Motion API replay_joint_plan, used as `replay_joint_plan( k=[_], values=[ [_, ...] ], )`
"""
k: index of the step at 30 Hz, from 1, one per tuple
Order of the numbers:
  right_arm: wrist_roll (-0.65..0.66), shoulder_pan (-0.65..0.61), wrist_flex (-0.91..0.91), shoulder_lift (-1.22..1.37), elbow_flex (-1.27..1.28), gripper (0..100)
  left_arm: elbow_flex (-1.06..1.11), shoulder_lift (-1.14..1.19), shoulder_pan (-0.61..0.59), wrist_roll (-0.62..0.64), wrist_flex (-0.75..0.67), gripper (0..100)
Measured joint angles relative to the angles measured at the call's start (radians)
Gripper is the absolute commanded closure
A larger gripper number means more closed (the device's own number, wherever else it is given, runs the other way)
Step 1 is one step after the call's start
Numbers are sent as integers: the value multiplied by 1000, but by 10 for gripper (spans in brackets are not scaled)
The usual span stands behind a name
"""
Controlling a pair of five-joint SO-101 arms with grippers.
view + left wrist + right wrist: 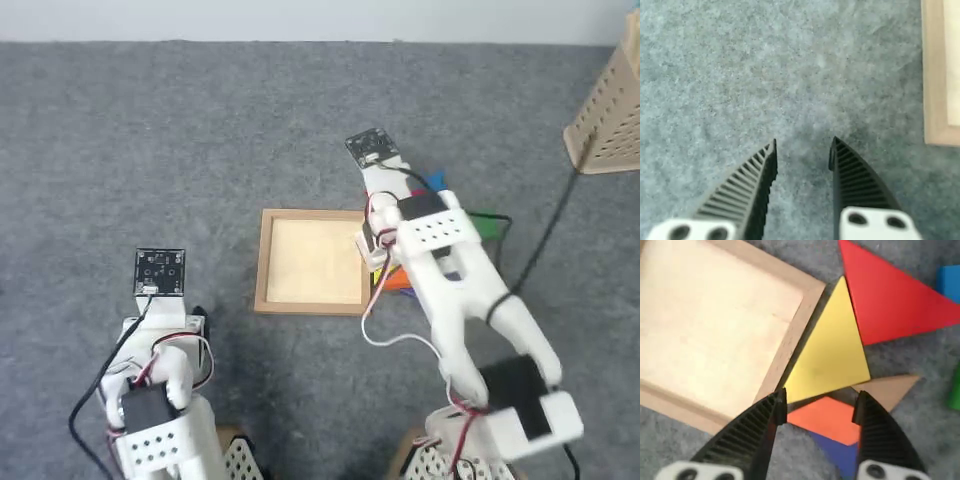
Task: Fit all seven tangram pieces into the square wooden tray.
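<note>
hidden: right arm [450, 270] covers most pieces in high view | right tool [820, 399] released, above orange piece [826, 419]; yellow triangle [830, 350] lies against tray [807, 305] | left tool [804, 146] released, over grey tabletop [740, 75]

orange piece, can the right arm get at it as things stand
Probably yes. The right gripper hangs open just above the orange piece, with nothing between them. The yellow triangle and a blue piece lie tight against it, so a clean grip may be hard.
</note>
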Motion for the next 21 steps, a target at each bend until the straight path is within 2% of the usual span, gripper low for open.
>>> replay_joint_plan(
  k=[14,21],
  values=[
    [-91,-17,-23,241,-133,723,0,0,0,0,0,832],
    [-91,40,-23,269,-157,722,0,0,0,0,0,832]
  ],
)
